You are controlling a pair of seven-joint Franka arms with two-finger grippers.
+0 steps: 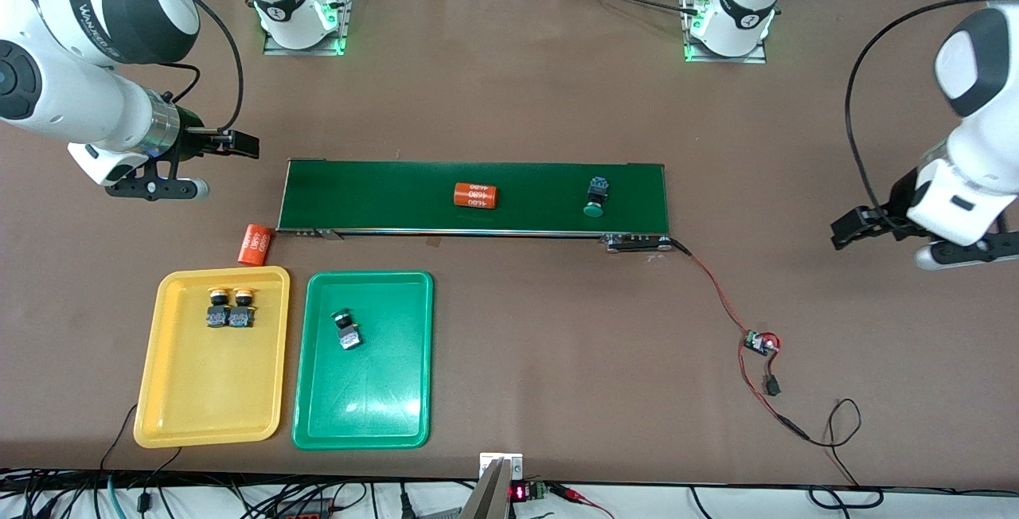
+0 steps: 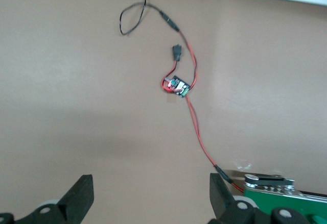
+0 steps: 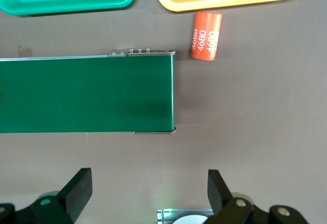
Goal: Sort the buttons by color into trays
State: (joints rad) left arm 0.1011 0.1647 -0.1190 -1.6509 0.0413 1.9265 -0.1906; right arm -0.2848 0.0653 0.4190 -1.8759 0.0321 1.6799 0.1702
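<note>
- Resting in the shallow yellow plastic tray are two yellow-capped buttons, touching side by side.
- One green-capped button lies in the bright green tray.
- Another green-capped button sits on the long dark green conveyor belt, near an orange cylinder.
- Left claw hangs wide open over the brown table at the left arm's end.
- Right claw hangs wide open over the table at the right arm's end.

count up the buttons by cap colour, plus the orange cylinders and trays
yellow-capped buttons: 2, both in the yellow tray
green-capped buttons: 2, one on the conveyor belt, one in the green tray
orange cylinders: 2
trays: 2
total: 8
</note>
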